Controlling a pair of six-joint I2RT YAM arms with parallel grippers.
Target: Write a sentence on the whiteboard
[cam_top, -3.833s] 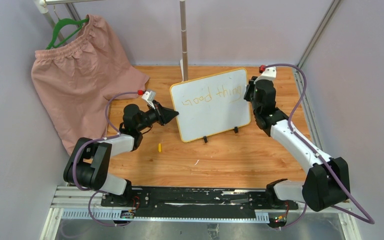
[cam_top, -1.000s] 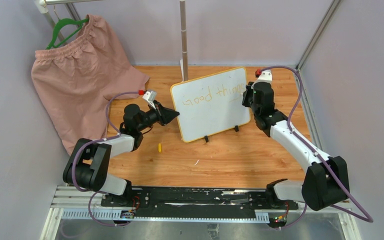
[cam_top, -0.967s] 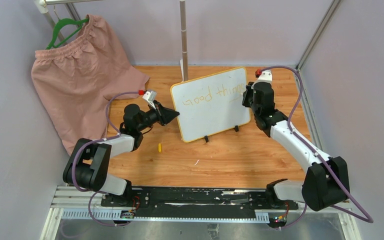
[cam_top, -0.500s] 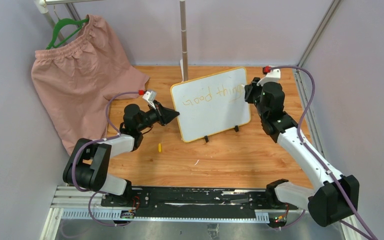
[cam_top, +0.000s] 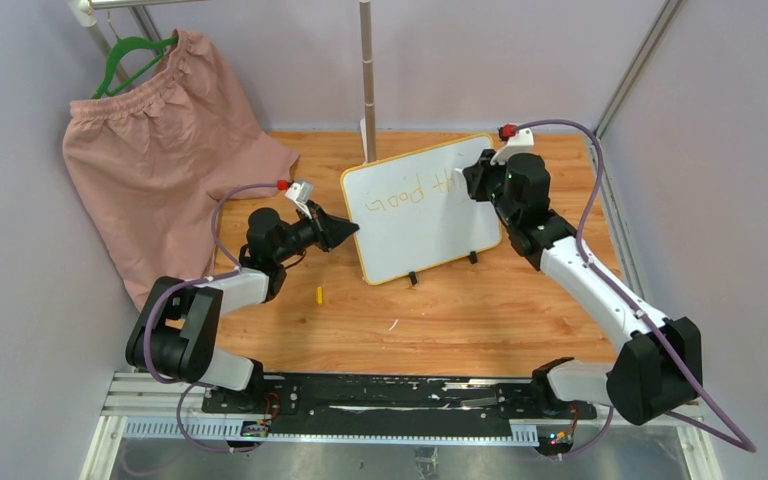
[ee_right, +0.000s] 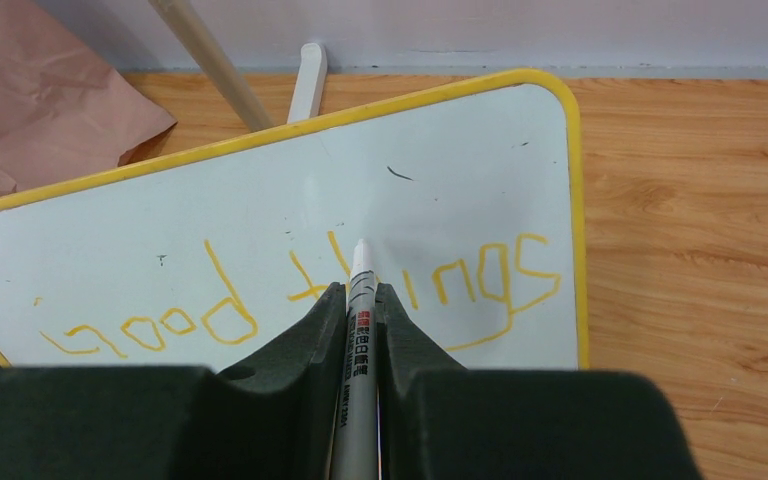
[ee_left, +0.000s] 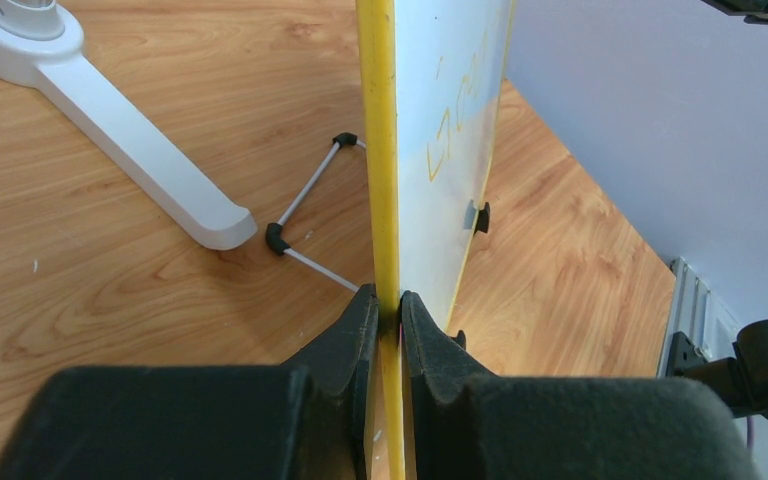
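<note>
The whiteboard [cam_top: 430, 225], white with a yellow frame and two black clip feet, stands tilted on the wooden table. My left gripper [cam_top: 348, 231] is shut on its left edge; the left wrist view shows the yellow frame [ee_left: 378, 150] clamped between the jaws. The sentence [ee_right: 310, 295] reads "Good things" in yellow, upright in the right wrist view, also in the top view [cam_top: 410, 190]. My right gripper [cam_top: 475, 178] is shut on a white marker [ee_right: 358, 330], its tip over the board near the letters "th".
A pink garment [cam_top: 160, 170] hangs on a green hanger at the left. A tan stand pole [cam_top: 366, 70] rises behind the board, its foot [ee_left: 110, 130] on the table. A small yellow cap [cam_top: 319, 294] lies on the wood.
My right gripper moved left along the board, from its right edge past "things" to over the letters "th". The left gripper and board stayed put.
</note>
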